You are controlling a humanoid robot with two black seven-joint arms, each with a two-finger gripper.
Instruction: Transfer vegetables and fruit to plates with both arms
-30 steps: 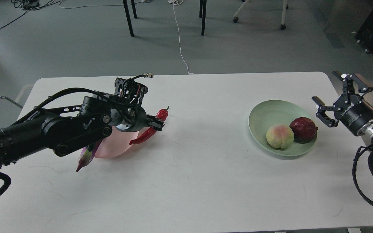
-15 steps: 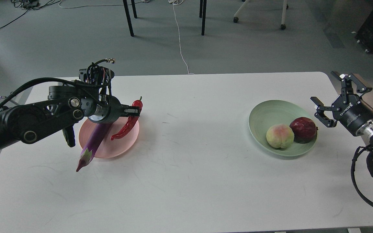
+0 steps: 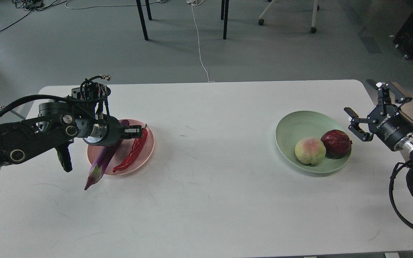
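A white table [image 3: 206,200] carries two plates well apart. On the left, the pink plate [image 3: 147,152] holds the red chili [image 3: 130,157], which lies along the plate's right half, its lower tip near the front rim. The left gripper [image 3: 139,130] sits at the chili's stem end; its jaws appear pressed together on the top of the chili, though the dark fingers are small in this view and the contact is hard to confirm. Just beside the chili, the purple eggplant [image 3: 100,163] lies slanted across the plate's left side, its pale stem end jutting over the front rim onto the table, its middle hidden under the left arm.

On the right, the green plate [image 3: 292,125] holds the peach [image 3: 309,151] and the dark red pomegranate [image 3: 336,143], side by side and touching, toward the plate's near right edge. The right gripper [image 3: 368,109] hangs just off that plate's right rim with its jaws spread wide, gripping nothing.

Chair legs and a white cable [image 3: 199,43] show on the grey floor beyond the table.
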